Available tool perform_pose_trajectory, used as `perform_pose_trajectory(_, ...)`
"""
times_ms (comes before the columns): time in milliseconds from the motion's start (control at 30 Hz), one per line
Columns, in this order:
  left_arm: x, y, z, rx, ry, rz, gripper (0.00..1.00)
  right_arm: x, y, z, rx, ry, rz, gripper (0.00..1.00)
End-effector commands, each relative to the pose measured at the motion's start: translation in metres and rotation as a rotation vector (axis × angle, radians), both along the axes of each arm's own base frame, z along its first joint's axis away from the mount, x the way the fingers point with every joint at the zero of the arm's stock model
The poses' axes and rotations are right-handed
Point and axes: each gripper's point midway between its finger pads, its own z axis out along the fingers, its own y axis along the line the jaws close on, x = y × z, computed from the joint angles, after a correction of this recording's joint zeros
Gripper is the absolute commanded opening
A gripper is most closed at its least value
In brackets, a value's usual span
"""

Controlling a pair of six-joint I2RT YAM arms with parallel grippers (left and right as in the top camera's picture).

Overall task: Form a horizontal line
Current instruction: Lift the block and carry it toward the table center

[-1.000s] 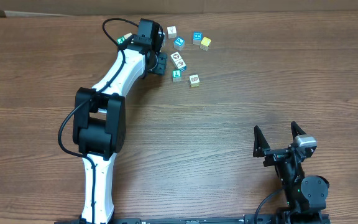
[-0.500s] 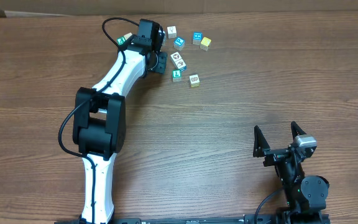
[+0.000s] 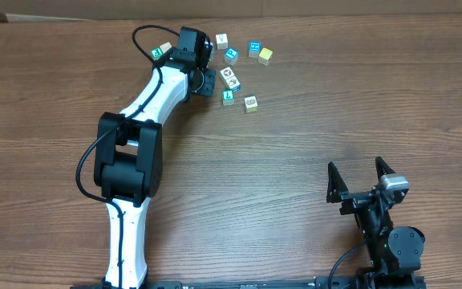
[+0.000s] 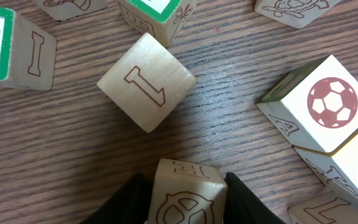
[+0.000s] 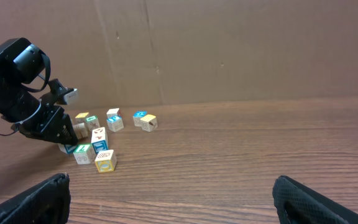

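Observation:
Several small wooden picture blocks lie in a loose cluster [image 3: 231,76] at the far middle of the table, with one green-topped block [image 3: 161,52] apart to the left. My left gripper [image 3: 204,80] is at the cluster's left edge. In the left wrist view it [image 4: 185,208] is closing on a plain block with a wheel drawing [image 4: 186,190]. An "I" block [image 4: 146,81] and a soccer-ball block [image 4: 325,102] lie just ahead of it. My right gripper [image 3: 359,183] is open and empty near the front right, and it also shows in the right wrist view [image 5: 173,202].
The wooden table [image 3: 311,136] stretches wide between the cluster and the right arm. A cardboard wall [image 5: 229,50] stands behind the table's far edge. The cluster also shows in the right wrist view [image 5: 101,134], far left.

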Motion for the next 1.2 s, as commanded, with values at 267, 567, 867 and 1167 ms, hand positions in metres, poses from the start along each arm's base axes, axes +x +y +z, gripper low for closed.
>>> perform_pose_trajectory(267,-0.005,-0.005,0.006,-0.003,0.000,0.015,0.25,0.000,0.000,-0.001,-0.004,-0.007,0.003,1.00)
perform_pose_trajectory(567,-0.015,-0.001,0.085,-0.036,-0.071,0.043,0.23,0.000,0.000,-0.001,-0.004,-0.007,0.003,1.00)
perform_pose_trajectory(867,-0.069,0.017,0.186,-0.051,-0.119,0.164,0.21,0.000,0.000,-0.001,-0.004,-0.007,0.003,1.00)
perform_pose_trajectory(1167,-0.130,0.016,0.184,-0.032,0.042,0.329,0.17,0.000,0.000,-0.001,-0.004,-0.007,0.003,1.00)
